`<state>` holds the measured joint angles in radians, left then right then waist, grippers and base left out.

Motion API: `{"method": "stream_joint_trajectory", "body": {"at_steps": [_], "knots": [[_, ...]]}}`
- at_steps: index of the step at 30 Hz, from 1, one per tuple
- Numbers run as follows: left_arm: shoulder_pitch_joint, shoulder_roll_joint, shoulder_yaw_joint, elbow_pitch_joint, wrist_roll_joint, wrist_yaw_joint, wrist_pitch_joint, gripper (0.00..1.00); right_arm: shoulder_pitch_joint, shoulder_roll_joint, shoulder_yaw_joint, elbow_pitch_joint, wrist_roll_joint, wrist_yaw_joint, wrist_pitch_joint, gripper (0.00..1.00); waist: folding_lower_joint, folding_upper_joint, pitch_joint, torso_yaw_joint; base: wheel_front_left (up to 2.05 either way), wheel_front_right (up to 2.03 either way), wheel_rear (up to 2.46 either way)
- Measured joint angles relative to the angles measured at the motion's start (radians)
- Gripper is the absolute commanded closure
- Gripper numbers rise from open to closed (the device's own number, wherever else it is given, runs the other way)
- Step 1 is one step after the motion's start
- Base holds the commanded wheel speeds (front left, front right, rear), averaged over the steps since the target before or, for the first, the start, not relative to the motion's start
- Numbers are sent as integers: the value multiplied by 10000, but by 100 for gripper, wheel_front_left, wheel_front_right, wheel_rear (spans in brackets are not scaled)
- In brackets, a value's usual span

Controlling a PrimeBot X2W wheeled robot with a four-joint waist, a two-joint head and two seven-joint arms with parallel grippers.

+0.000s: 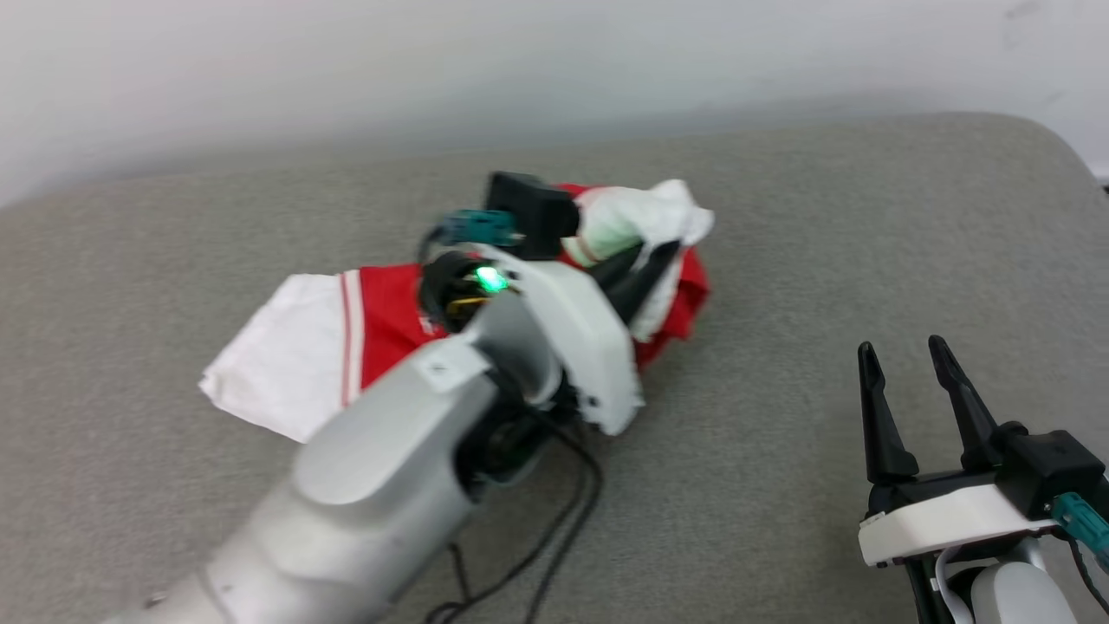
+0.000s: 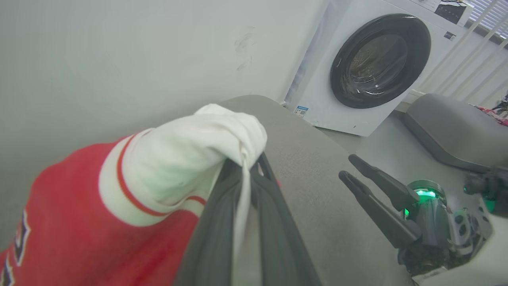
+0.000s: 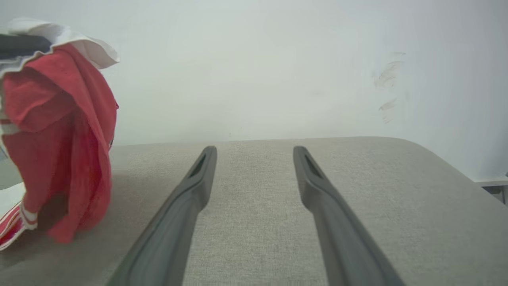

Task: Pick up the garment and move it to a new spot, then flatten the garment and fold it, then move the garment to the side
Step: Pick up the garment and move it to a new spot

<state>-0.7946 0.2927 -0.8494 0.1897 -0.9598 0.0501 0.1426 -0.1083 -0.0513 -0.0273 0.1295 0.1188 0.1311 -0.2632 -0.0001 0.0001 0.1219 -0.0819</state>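
Left hand point(image 1: 665, 253) pinched tight on garment point(image 1: 390, 316), cloth bunched at its tips, right hand point(image 1: 905, 351) spread empty, apart.

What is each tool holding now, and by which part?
The left tool pinches the soft red jersey by its white sleeve; the right tool is open and holds nothing.

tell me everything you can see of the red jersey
The jersey is thin, soft red fabric with white sleeves edged in red-and-white stripes; black, white-outlined lettering peeks at one edge in the left wrist view. It is crumpled, not flat. The left gripper is shut on one white sleeve, holding that end raised, while red folds hang down and the other sleeve lies spread on the grey cushion.
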Motion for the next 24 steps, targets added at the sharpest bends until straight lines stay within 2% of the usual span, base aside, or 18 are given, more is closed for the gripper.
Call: {"method": "stream_joint_trajectory", "body": {"at_steps": [5, 7, 12, 16, 19, 24], "knots": [[-362, -1448, -483, 1137, 257, 52, -414, 100, -83, 0, -127, -6, 132, 0, -2, 0, 1, 0, 194, -610, 0, 0, 0], [-394, -1902, -721, 1561, 347, -73, -635, 0, -103, 2, -217, 0, 144, 0, -2, 0, 0, 0, 277, -812, 0, 0, 0], [-404, -2242, -1296, 2395, 428, -596, -895, 0, -107, 0, -337, -17, 217, 0, -2, 0, 1, 0, 472, -1041, 0, 0, 0], [-403, -2211, -1273, 3012, 506, -784, -1430, 0, -109, -4, -546, -54, 213, 0, -2, 0, 1, 0, 461, -811, 0, 0, 0], [-377, -1873, -1026, 3358, 554, -872, -2077, 0, -91, 0, -504, -50, 121, 0, -2, 0, 1, 0, 376, -531, 0, 0, 0], [3, -968, -667, 3597, 767, -959, -3237, 0, 67, 0, -514, -69, -71, 0, -2, 0, 1, 0, 114, 33, 0, 0, 0]]}}
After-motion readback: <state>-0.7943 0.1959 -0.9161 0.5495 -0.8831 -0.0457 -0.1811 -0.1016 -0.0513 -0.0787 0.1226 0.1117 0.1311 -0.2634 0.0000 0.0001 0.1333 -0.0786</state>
